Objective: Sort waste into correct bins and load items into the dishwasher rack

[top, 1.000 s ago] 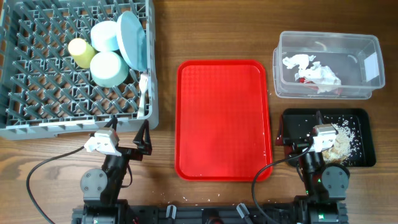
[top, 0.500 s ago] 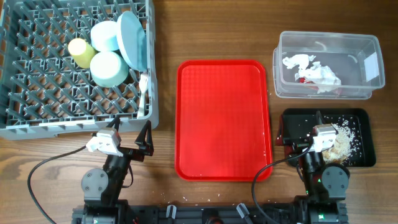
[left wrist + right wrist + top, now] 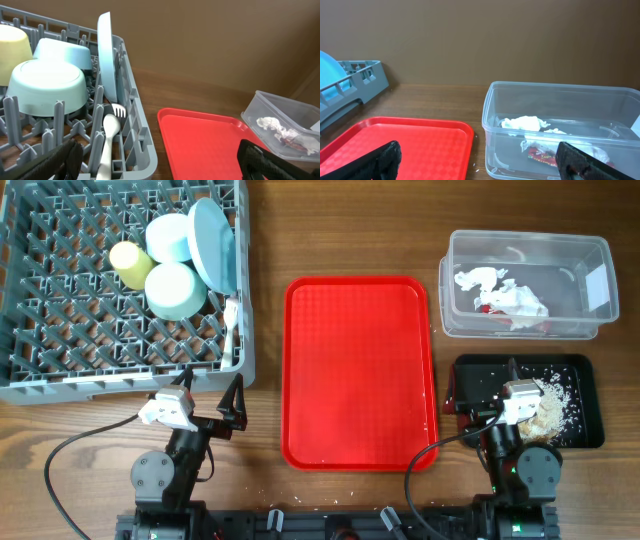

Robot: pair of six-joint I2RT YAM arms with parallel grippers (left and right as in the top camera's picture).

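Two bins show overhead, napkins [image 3: 482, 278] in the clear tub [image 3: 525, 237], crumbs [image 3: 560, 393] in the black tray [image 3: 478, 375], a red tray [image 3: 360, 370] between them and the rack [image 3: 100, 385]; on the left wrist my left gripper [image 3: 157, 161] gapes empty by the fork [image 3: 118, 109]; on the right wrist my right gripper [image 3: 477, 161] gapes empty, facing the tub.

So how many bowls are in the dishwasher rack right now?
2. The pale blue bowl sits inverted beside the upright plate; the pale green bowl is right next to it, by the yellow cup. The overhead view shows no others hidden.
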